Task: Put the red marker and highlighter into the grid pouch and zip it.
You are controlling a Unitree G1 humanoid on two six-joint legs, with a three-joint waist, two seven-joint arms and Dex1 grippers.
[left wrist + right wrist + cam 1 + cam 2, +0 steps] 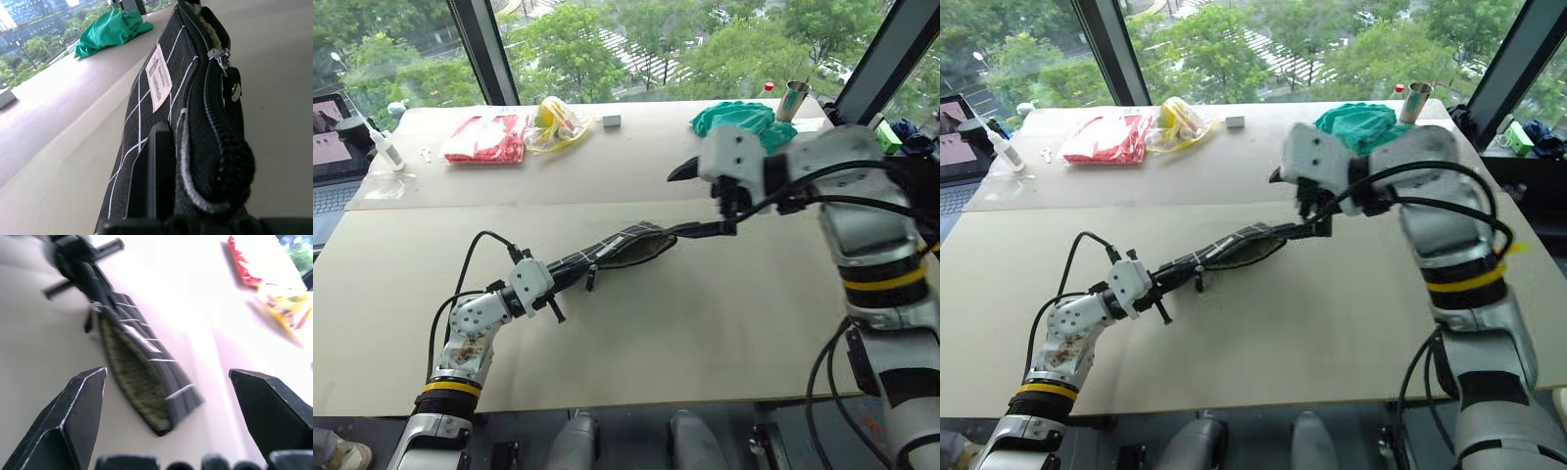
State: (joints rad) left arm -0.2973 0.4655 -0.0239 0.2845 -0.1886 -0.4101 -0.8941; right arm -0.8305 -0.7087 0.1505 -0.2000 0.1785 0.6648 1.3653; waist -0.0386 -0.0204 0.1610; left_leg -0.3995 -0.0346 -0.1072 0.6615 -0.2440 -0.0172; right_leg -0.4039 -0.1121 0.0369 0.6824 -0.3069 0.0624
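The black grid pouch point(625, 249), white-lined and labelled, hangs level above the table, mouth gaping open.

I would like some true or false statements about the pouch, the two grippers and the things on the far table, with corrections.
1. The left gripper is shut on the grid pouch. True.
2. The pouch is fully zipped. False: its mouth gapes, lining visible.
3. The right gripper is open and holds nothing. True.
4. A green cloth lies beside the red-and-white packet. False: they lie far apart, at opposite ends.
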